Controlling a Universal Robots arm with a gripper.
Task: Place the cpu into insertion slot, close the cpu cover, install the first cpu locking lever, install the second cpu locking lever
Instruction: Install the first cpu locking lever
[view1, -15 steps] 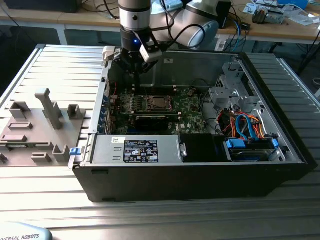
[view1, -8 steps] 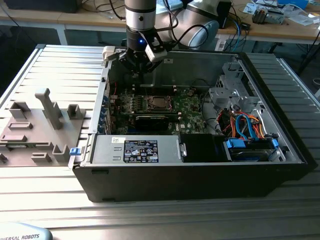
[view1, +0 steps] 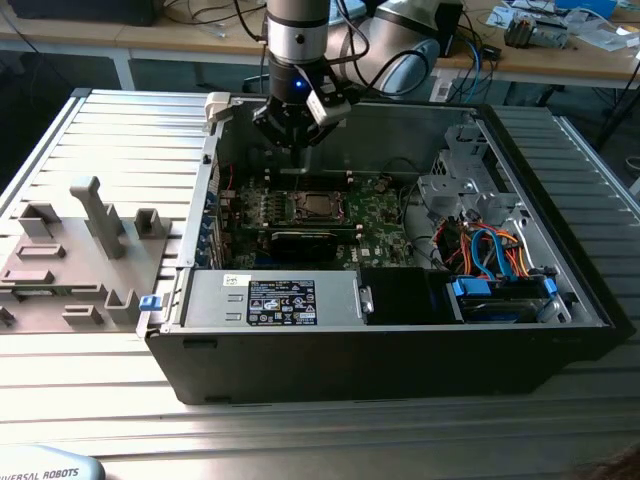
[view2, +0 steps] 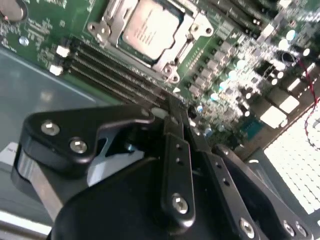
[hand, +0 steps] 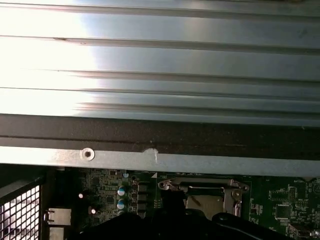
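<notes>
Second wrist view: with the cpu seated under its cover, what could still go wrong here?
1. The gripper hangs over the memory slots beside the insertion slot; a low pass might clip them.
2. The cpu cover lies over the cpu, but whether the levers are latched is unclear, so it may lift.
3. In the exterior view the gripper sits near the case wall; a wide swing could strike it.

1 case (view1: 380, 350); 1 board (view1: 385, 215); 1 cpu (view2: 150, 29) in 1 slot (view2: 172, 70); 1 cover (view2: 107, 22); 1 black card (view1: 305, 243); 1 gripper (view1: 292, 140); 1 grey fixture tray (view1: 60, 270).
</notes>
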